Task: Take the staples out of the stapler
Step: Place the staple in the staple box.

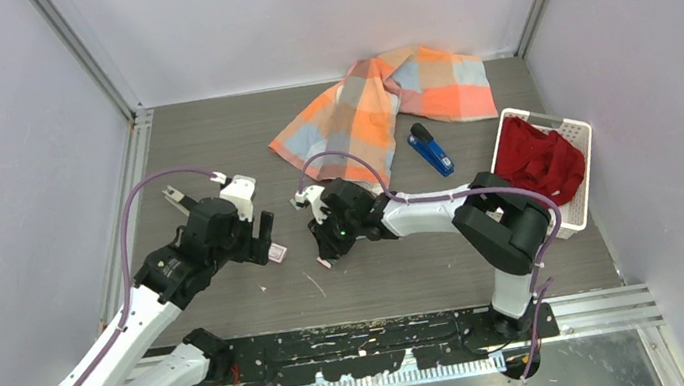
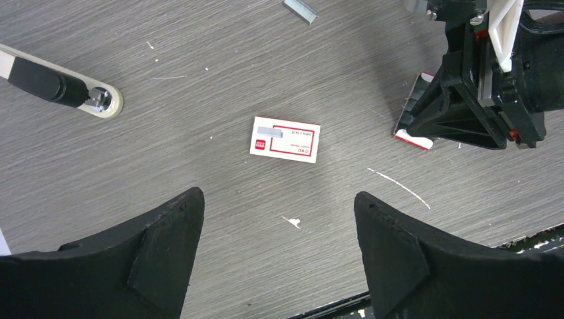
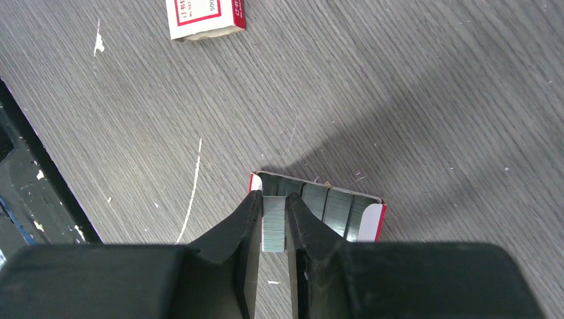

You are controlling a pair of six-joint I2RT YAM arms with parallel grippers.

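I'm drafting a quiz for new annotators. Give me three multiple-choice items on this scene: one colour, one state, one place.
1. What colour is the crumpled cloth in the white plastic basket? A green; B red; C yellow.
2. How is the right gripper? A wide open; B shut on nothing; C shut on a silver-grey strip of staples.
3. Where is the small slim blue plastic stapler? A on the grey wood-grain table beside the orange-and-blue checked cloth; B in the basket; C between the right gripper's fingers.
Key: B, red fabric fills the basket; C, its fingers pinch the strip; A, it lies on the table by the checked cloth.
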